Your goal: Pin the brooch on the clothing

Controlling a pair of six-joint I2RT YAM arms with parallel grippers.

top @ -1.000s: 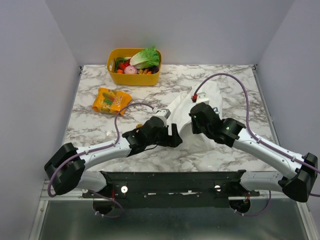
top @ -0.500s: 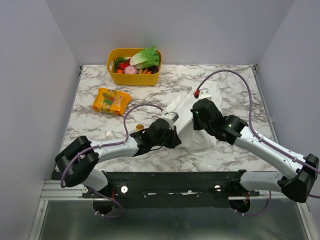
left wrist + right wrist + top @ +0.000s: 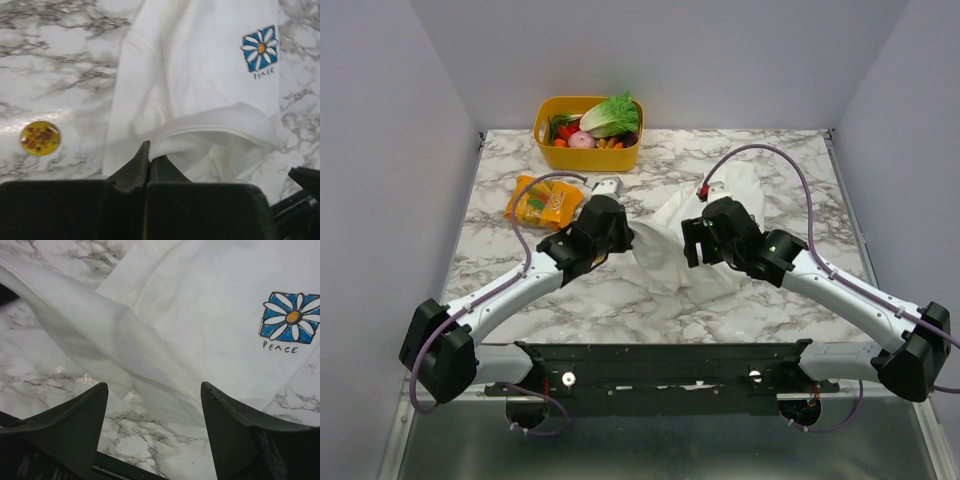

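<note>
The clothing, a white T-shirt [image 3: 670, 262] with a blue flower print [image 3: 260, 48], lies crumpled mid-table. My left gripper [image 3: 149, 151] is shut on a folded edge of the shirt, which lifts into a curved lip in front of the fingers. The brooch [image 3: 40, 138], a small yellow disc, lies on the marble left of the shirt, apart from both grippers; in the top view my left arm hides it. My right gripper [image 3: 154, 389] hangs open over a raised fold of the shirt, with nothing between its fingers [image 3: 90, 405]. The print [image 3: 292, 317] shows to its upper right.
A yellow basket [image 3: 588, 158] of vegetables stands at the back left. An orange snack packet [image 3: 542, 202] lies in front of it, close to my left arm's wrist. The black mounting rail [image 3: 660, 360] runs along the near edge.
My left gripper shut on the shirt's edge and swung left and back, drawing the cloth with it. My right gripper opened and let go of the shirt.
</note>
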